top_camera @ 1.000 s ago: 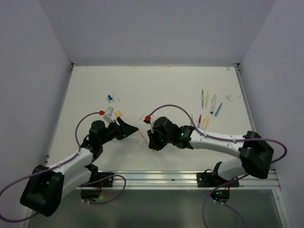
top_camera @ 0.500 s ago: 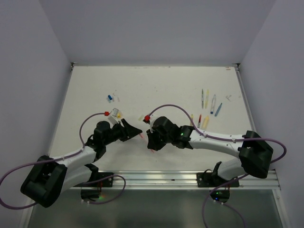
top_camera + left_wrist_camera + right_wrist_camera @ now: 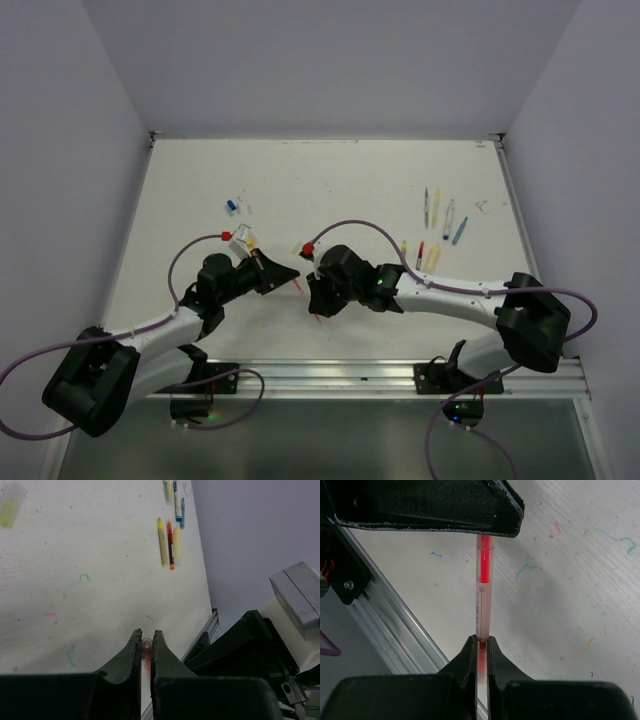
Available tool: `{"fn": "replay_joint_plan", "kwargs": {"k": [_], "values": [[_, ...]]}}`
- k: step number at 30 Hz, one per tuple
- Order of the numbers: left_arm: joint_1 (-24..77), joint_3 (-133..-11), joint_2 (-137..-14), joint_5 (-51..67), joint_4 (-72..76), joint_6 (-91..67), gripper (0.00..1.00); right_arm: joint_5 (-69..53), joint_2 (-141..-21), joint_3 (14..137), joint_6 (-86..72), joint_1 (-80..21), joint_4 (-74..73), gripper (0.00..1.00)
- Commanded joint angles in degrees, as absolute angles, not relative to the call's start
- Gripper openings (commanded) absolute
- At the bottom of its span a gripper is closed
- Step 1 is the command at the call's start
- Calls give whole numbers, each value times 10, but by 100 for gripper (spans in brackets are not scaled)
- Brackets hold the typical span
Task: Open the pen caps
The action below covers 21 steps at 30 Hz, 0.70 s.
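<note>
A red pen (image 3: pixel 481 605) with a clear barrel hangs in the air between my two grippers. My right gripper (image 3: pixel 480 646) is shut on the barrel's lower end. My left gripper (image 3: pixel 146 641) is shut on the other end, on the pen's red cap (image 3: pixel 146 645), whose round tip shows between the fingers. In the top view the two grippers meet above the table's front middle, the left gripper (image 3: pixel 292 275) and the right gripper (image 3: pixel 313 298) with the short pen (image 3: pixel 302 286) between them.
Several other pens (image 3: pixel 433 210) lie at the table's right, seen also in the left wrist view. Loose caps lie near the left arm: blue (image 3: pixel 231 207), yellow (image 3: pixel 250 241), pale yellow (image 3: pixel 10 505). The metal rail (image 3: pixel 380 372) runs along the front edge.
My left gripper has moved right to the pen held by the right gripper and closed on its cap end. The right gripper kept its hold.
</note>
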<state>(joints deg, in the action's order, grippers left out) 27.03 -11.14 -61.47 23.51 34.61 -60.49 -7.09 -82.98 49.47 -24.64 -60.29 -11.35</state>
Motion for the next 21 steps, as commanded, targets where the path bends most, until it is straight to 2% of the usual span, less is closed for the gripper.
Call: {"fn": "replay_joint_plan", "kwargs": {"k": [1, 2, 5, 9, 10, 11, 13, 14, 21], "values": [[270, -121, -612, 220, 361, -581, 0, -78, -818, 516, -247, -602, -98, 2], [270, -120, -612, 221, 361, -581, 0, -73, -819, 519, -245, -602, -103, 5], [270, -120, -603, 221, 357, -585, 0, -68, -824, 532, -238, -603, -109, 27], [270, -123, -579, 218, 343, -593, 0, -85, -850, 560, -231, -603, -109, 31], [270, -124, -575, 217, 340, -596, 0, -89, -865, 565, -231, -602, -108, 31], [270, -127, -564, 215, 330, -597, 0, -96, -871, 574, -230, -603, -108, 26], [270, -130, -553, 207, 317, -596, 0, -94, -884, 580, -230, -605, -105, 6], [270, -135, -543, 205, 298, -593, 0, -92, -887, 584, -231, -606, -108, 0], [269, -183, -543, 159, 212, -557, 0, -47, -888, 579, -236, -613, -133, 0]]}}
